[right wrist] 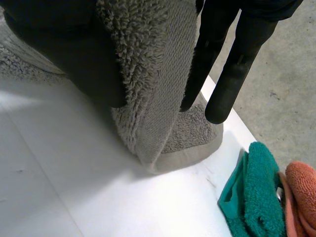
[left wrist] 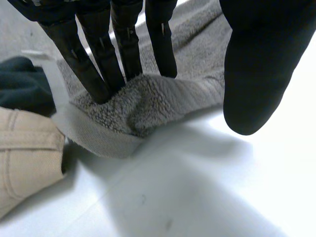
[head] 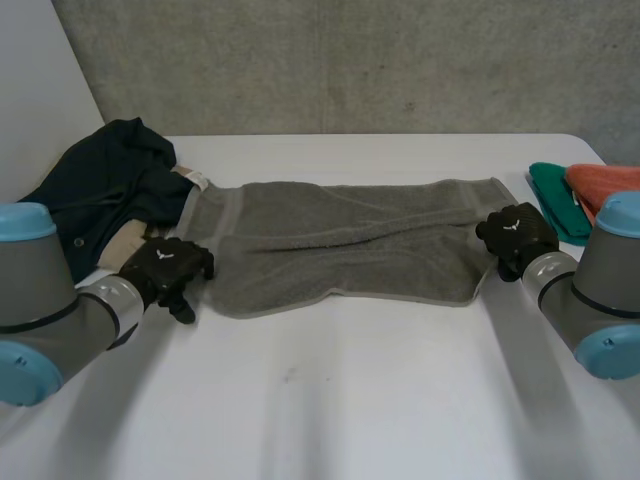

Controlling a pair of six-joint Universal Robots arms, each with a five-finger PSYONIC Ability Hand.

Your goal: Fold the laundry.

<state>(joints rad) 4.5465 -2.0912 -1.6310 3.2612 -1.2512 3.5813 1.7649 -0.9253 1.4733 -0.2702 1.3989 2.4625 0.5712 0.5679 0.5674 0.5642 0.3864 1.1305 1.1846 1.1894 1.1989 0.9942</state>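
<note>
A grey towel (head: 330, 245) lies spread lengthwise across the middle of the white table. My left hand (head: 165, 265) is at its near left corner. In the left wrist view its straight fingers (left wrist: 98, 49) rest their tips on the bunched corner of the towel (left wrist: 148, 101), while the thumb (left wrist: 256, 64) stands apart over bare table. My right hand (head: 515, 232) is at the towel's right edge. There the thumb (right wrist: 64, 49) and fingers (right wrist: 232, 59) pinch a raised fold of the towel (right wrist: 153, 74), whose corner hangs down to the table.
A dark garment pile (head: 100, 185) and a beige garment (head: 125, 240) lie at the back left, the beige garment (left wrist: 24, 153) beside my left hand. A teal cloth (head: 555, 200) and an orange cloth (head: 600, 185) sit at the right edge, close to my right hand.
</note>
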